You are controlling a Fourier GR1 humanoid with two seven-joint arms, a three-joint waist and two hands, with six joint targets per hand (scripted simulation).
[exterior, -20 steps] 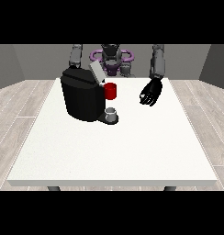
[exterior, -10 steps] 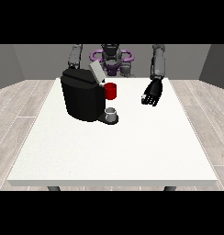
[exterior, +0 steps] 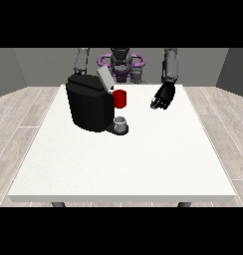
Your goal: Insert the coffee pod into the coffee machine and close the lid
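The black coffee machine (exterior: pixel 91 107) stands on the table's left half, its grey lid (exterior: pixel 104 78) tilted up and open. A red thing at the machine (exterior: pixel 120 98) sits under the lid. A grey cup-like thing (exterior: pixel 121 122) rests on the machine's base. The hand at the view's right (exterior: pixel 164 94) hangs above the table, right of the machine and apart from it. Its fingers are curled, and a small grey thing (exterior: pixel 154 103) shows at their tips. At the view's left only an upper arm (exterior: pixel 82 60) shows; its hand is hidden behind the machine.
The white table (exterior: pixel 128 164) stretches wide towards the camera in front of the machine. The robot's torso (exterior: pixel 121 64) stands behind the far edge. Wooden floor surrounds the table.
The hand at the view's right has shifted slightly up and towards the machine, fingers still curled. The machine and its lid have not moved.
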